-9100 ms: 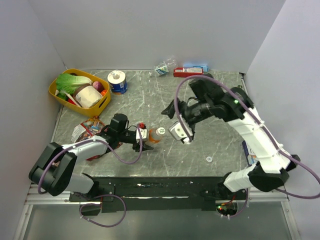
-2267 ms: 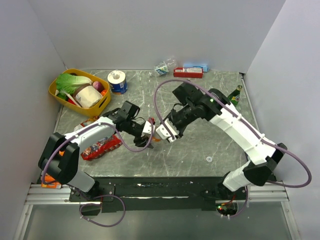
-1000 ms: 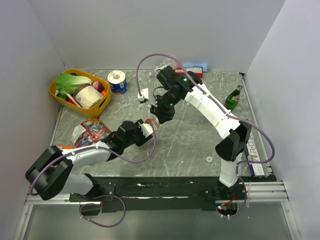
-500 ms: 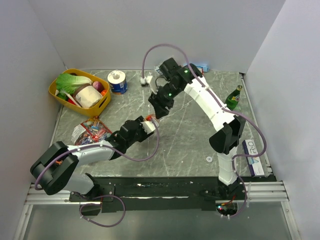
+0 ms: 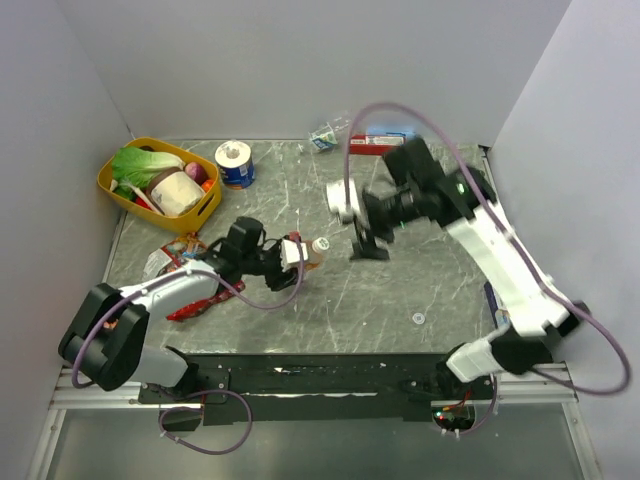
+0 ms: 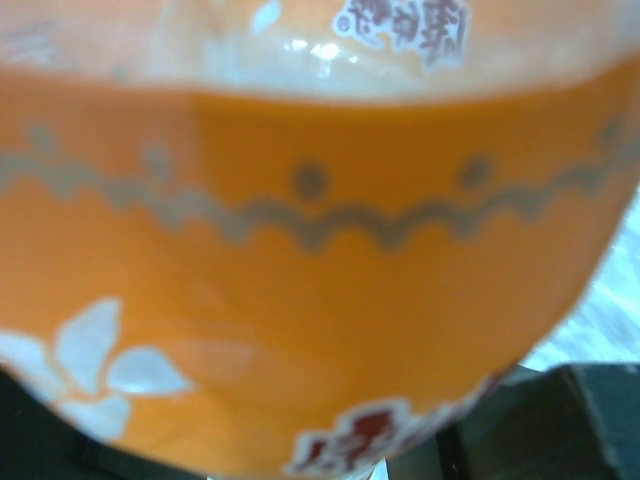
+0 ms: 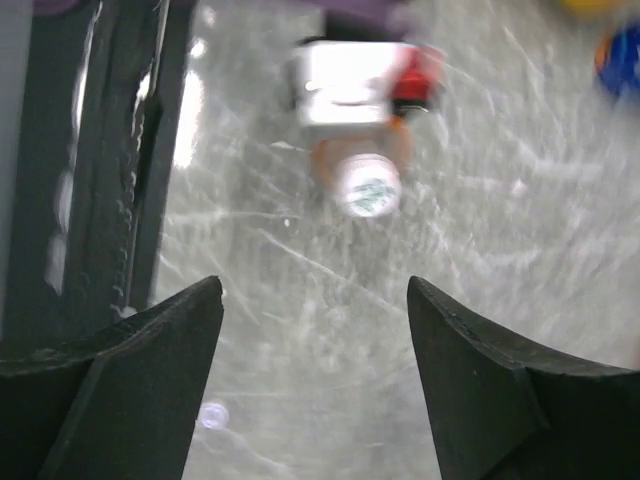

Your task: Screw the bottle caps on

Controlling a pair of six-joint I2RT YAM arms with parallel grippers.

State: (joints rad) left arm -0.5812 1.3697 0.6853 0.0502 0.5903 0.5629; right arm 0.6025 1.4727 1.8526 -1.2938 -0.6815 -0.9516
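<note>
The orange drink bottle [image 5: 307,255] is held tilted left of the table's middle, with a white cap [image 5: 319,245] on its neck. My left gripper [image 5: 296,256] is shut on its body; the orange bottle [image 6: 300,300] fills the left wrist view. My right gripper [image 5: 370,250] is open and empty, a little to the right of the bottle. Its wrist view looks past the open gripper [image 7: 315,290] at the capped bottle top [image 7: 368,190]. A loose white cap [image 5: 418,318] lies at the front right, also in the right wrist view [image 7: 212,415]. A clear plastic packet lies at the back.
A yellow basket [image 5: 113,186] of groceries stands at the back left, with a blue-white roll [image 5: 234,163] beside it. A snack packet [image 5: 185,262] lies under the left arm. A red box [image 5: 366,143] and a blue box [image 5: 392,131] lie by the back wall.
My right arm has swung from above the bottle at the back centre to the right and lower, its gripper now open beside the bottle. The left gripper still holds the bottle.
</note>
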